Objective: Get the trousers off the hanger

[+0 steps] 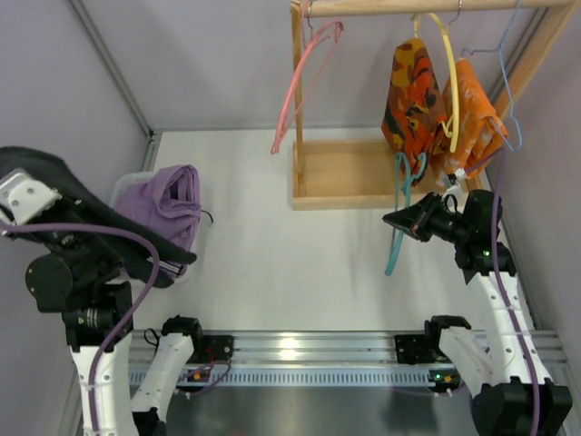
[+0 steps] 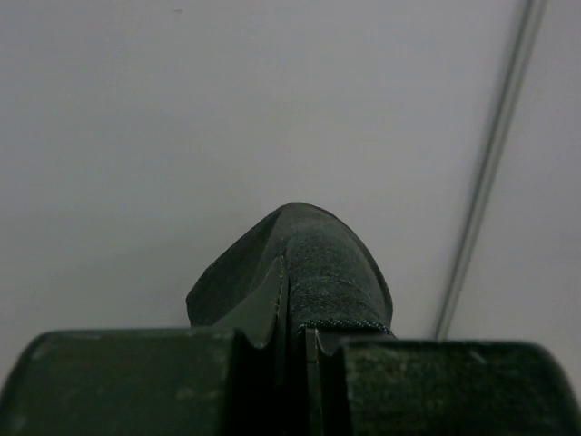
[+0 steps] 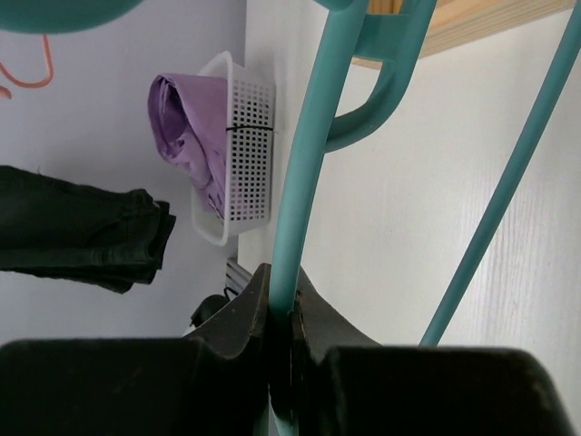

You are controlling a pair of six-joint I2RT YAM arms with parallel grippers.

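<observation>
— Where are the trousers (image 1: pixel 86 204)?
— They are seen at the far left of the overhead view, black and draped over the raised left arm, well apart from the teal hanger (image 1: pixel 393 256). How they hang below the arm cannot be made out.

— Is the left tool (image 2: pixel 289 313) visible?
— Yes, from its own wrist camera, where it is closed with a fold of the dark cloth pinched between the jaws. From overhead it is partly hidden.

— And the right tool (image 1: pixel 402 221)?
— It is clamped on the teal hanger's bar, beside the wooden rack (image 1: pixel 345 177). The hanger's upper end is lost against the orange garments (image 1: pixel 418 91).

— What else is seen?
— A white basket (image 1: pixel 127 186) holding purple cloth (image 1: pixel 172 204) stands at the desk's (image 1: pixel 290 263) left edge, partly covered by the trousers.
</observation>
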